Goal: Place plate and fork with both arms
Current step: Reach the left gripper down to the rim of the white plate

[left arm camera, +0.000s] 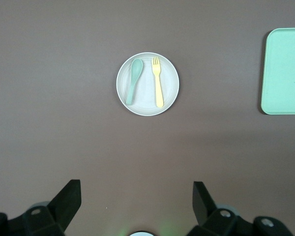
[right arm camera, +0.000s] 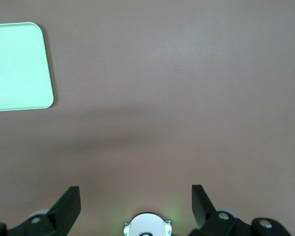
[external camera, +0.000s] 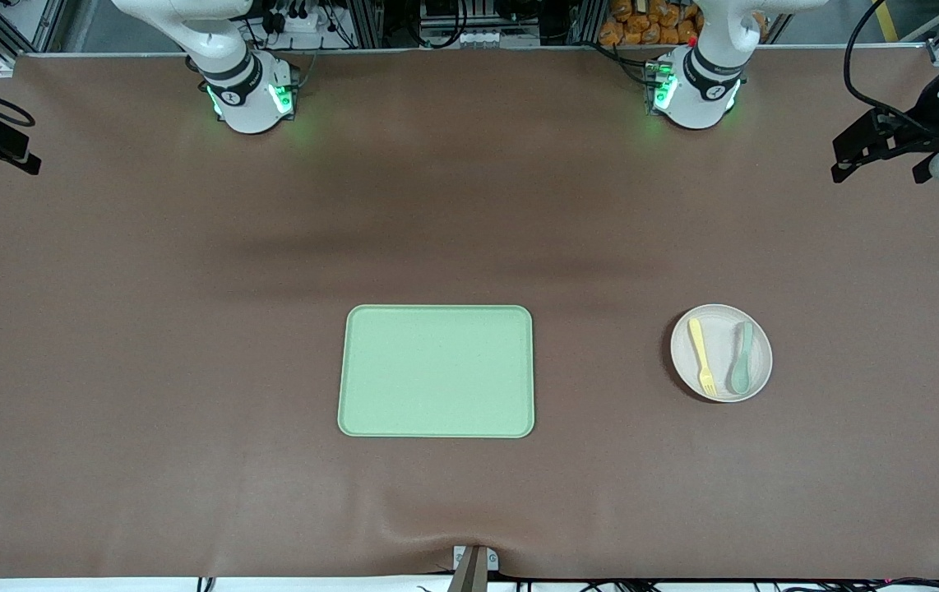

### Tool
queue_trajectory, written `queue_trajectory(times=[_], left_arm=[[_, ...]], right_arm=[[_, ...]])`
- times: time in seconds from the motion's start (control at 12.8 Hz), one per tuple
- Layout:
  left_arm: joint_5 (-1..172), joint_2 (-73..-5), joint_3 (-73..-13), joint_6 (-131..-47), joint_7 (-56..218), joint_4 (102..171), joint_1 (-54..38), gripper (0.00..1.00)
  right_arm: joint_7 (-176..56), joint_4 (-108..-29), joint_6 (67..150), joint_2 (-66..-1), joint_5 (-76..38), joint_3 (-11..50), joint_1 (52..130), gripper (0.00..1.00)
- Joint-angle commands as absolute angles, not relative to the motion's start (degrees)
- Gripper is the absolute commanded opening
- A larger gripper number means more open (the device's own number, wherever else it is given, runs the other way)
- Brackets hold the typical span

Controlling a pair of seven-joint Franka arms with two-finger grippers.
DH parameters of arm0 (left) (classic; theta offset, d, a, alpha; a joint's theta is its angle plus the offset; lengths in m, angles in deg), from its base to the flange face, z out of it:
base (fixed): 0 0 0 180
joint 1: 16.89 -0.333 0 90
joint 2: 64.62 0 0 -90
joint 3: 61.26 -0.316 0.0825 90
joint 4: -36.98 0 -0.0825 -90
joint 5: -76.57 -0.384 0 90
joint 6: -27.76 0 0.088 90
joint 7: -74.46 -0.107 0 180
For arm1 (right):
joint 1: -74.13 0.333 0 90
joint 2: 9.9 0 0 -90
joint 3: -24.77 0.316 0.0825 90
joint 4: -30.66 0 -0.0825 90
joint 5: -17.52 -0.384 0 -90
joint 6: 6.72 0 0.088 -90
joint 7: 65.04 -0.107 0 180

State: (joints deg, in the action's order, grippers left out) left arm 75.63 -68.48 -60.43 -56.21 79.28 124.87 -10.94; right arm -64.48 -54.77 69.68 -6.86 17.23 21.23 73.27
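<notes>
The pale round plate (external camera: pixel 721 341) (left arm camera: pixel 145 93) rests on the brown table toward the left arm's end. On it lie the yellow fork (external camera: pixel 701 355) (left arm camera: pixel 157 84) and, beside it, a grey-green spoon (external camera: pixel 742 358) (left arm camera: pixel 132 81), side by side and apart. My left gripper (left arm camera: pixel 136 186) hangs open and empty high over the bare table between its base and the plate. High over bare table near its own base, my right gripper (right arm camera: pixel 135 189) is open too, with nothing between its fingers.
A rectangular light-green tray (external camera: pixel 437 372) (left arm camera: pixel 285 69) (right arm camera: pixel 17 66) lies empty at the table's middle, level with the plate. The arm bases (external camera: pixel 249 99) (external camera: pixel 696 94) stand along the table's back edge. A small metal bracket (external camera: pixel 474 563) sits at the front edge.
</notes>
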Motion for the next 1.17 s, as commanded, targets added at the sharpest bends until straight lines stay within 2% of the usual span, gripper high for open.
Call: queue_trajectory(times=[0.0,0.31,0.55,0.94,1.09], left_arm=[[76.22,-68.05,-60.47,-56.44,78.86,124.61,-11.26,1.0],[75.69,-66.03,-60.82,-56.44,78.59,122.33,-11.35,1.0],[75.78,-65.41,-60.73,-57.83,78.42,126.26,-12.48,1.0],[75.78,-65.5,-60.82,-79.33,79.82,145.4,-14.24,1.0],[75.78,-62.79,-60.64,-87.96,79.82,150.26,-15.39,1.0]], right_arm=[[-65.04,-55.13,69.57,-6.64,17.87,21.34,73.34,1.0],[-65.04,-55.13,69.48,-6.73,17.87,21.34,73.42,1.0],[-65.04,-55.13,69.39,-6.82,17.78,21.34,73.34,1.0],[-65.04,-55.21,69.31,-6.91,17.78,21.42,73.42,1.0],[-65.04,-55.21,69.31,-6.91,17.78,21.42,73.42,1.0]])
